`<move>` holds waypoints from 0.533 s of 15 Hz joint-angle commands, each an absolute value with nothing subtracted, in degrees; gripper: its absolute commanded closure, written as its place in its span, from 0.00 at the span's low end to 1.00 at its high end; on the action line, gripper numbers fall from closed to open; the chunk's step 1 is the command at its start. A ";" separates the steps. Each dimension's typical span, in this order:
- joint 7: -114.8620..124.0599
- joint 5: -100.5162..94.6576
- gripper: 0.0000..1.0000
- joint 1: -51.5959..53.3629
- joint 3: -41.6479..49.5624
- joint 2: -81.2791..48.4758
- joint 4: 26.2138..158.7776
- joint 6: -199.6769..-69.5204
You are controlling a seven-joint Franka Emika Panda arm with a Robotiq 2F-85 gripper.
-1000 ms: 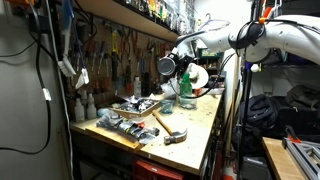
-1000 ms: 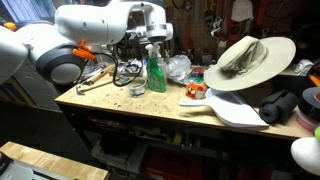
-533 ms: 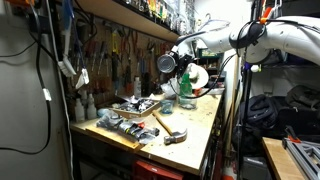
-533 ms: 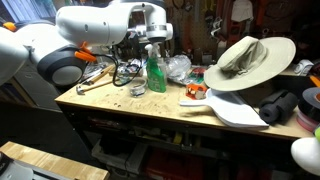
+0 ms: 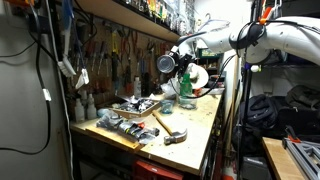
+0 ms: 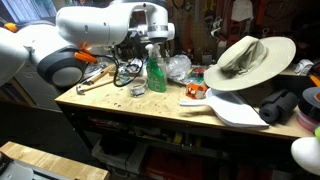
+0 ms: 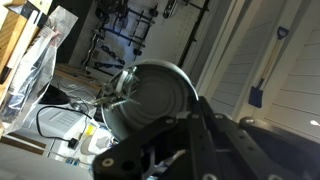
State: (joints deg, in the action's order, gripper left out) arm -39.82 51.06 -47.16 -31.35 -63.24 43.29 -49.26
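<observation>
robot arm: white and bulky, the robot arm [image 6: 95, 25] comes in from the left edge in an exterior view and bends over the back of the workbench [image 6: 110, 105].
hammer: the wooden-handled hammer [image 5: 168, 128] lies flat on the bench top, well apart from the gripper.
cables: a tangle of dark cables [image 6: 122, 70] hangs from the arm above the bench.
glass jar: the small clear glass jar [image 6: 137, 88] stands upright, just left of the spray bottle.
gripper: the gripper [image 6: 150, 37] is held sideways, left of the spray bottle, with its jaws drawn narrow, clamped on the metal can.
metal can: the metal can [image 7: 150, 98] fills the middle of the wrist view with its round open end towards the camera. In an exterior view it shows as a silvery disc with a dark rim [image 5: 166, 64], turned on its side and lifted clear of the bench.
spray bottle: the green spray bottle [image 6: 155, 72] has a white trigger head and stands upright to the right of the gripper. Whether they touch cannot be told.
clear plastic: crumpled clear plastic [image 6: 178, 67] sits just right of the bottle.
white dustpan: the white dustpan [image 6: 238, 110] lies flat at the front right of the bench.
hat: the wide-brimmed khaki hat [image 6: 245, 58] rests tilted above the dustpan.
</observation>
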 commanded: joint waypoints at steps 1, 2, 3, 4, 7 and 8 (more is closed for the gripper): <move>-38.67 51.24 0.99 -46.95 -30.72 -65.23 41.75 -50.88; -37.54 52.31 0.99 -47.30 -31.64 -65.76 41.81 -48.97; -38.62 50.89 0.99 -46.74 -30.40 -65.06 41.69 -51.87; -38.03 51.38 0.99 -46.97 -30.98 -65.23 41.93 -50.57; -39.39 49.59 0.99 -46.30 -30.00 -63.81 42.66 -52.74; -39.52 49.08 0.99 -46.17 -29.95 -63.34 43.10 -52.61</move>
